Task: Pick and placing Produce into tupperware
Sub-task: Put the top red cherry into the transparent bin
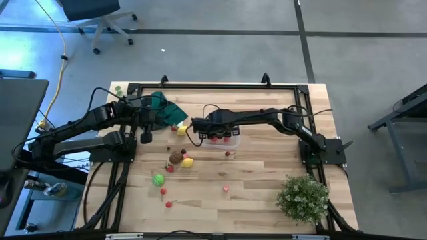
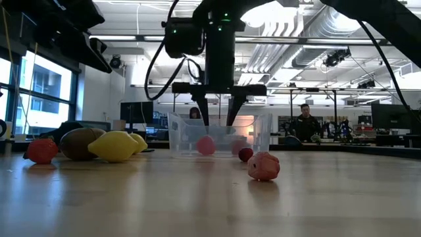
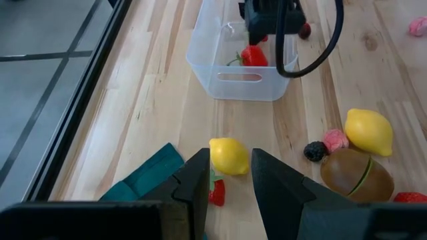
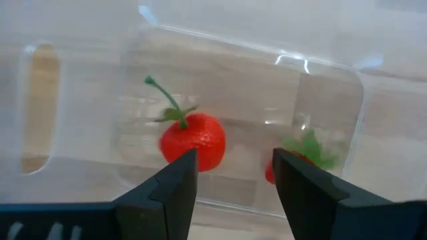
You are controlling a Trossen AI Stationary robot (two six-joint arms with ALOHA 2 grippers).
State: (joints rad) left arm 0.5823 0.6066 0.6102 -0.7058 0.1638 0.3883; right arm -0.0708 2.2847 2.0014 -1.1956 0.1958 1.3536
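Observation:
The clear tupperware stands mid-table. My right gripper hangs open over it, fingers pointing down into its top, with nothing between them. On the tub's floor lie a red stemmed piece and a second red piece with green leaves, partly behind one finger. My left gripper waits open above the table's left side, short of a small yellow piece and a red bit. More produce lies loose: a brown piece, a lemon, a green ball.
A dark green cloth lies at the far left beside my left arm. A bushy pale-green plant stands at the near right corner. Small red pieces sit on the wood in front of the tub. A person is in the room behind.

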